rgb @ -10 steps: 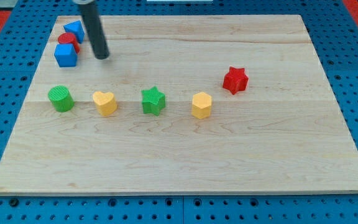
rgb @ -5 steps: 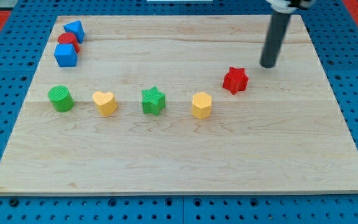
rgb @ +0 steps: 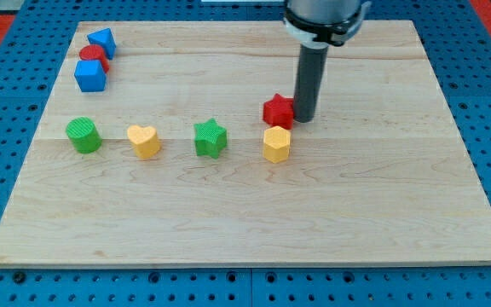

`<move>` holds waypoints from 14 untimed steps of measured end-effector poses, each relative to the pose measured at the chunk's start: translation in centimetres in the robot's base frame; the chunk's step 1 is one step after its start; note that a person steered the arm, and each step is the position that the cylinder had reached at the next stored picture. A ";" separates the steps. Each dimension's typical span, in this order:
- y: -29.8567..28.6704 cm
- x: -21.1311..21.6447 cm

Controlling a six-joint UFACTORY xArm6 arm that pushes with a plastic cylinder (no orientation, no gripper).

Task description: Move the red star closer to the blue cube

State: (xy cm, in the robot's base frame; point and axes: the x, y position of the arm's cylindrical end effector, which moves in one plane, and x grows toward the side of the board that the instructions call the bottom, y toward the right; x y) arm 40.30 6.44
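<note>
My tip (rgb: 303,118) touches the red star's (rgb: 277,111) right side, placed to push it toward the upper-left blue cube (rgb: 90,76); no hand fitted.

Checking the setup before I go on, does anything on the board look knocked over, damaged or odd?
Nothing stands out. All blocks sit flat on the wooden board. My tip is against the red star block on its right, just above the yellow hexagonal block.

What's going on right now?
My tip against red star's right side. Blue cube far left. Yellow block just below star.
</note>
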 end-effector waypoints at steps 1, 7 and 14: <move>-3.8 0.0; -14.1 -2.4; -20.0 -2.2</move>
State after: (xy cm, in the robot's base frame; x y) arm 38.07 -13.59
